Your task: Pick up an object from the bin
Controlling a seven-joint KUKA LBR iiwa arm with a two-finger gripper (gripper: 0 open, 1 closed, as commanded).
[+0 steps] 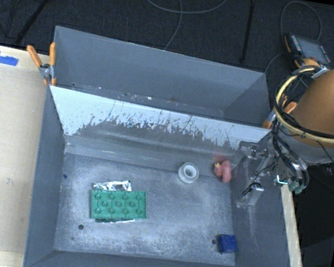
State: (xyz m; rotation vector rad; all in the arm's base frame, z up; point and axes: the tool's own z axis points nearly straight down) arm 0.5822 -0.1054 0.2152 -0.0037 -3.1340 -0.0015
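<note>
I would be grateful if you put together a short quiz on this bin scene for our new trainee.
1. True or false: the green studded plate lies in the left half of the bin.
2. The small thing beside the gripper is: A) pink B) yellow C) black.
3. Fill in: crumpled ___ lies at the green studded plate's far edge.
Key: 1 true; 2 A; 3 foil.
</note>
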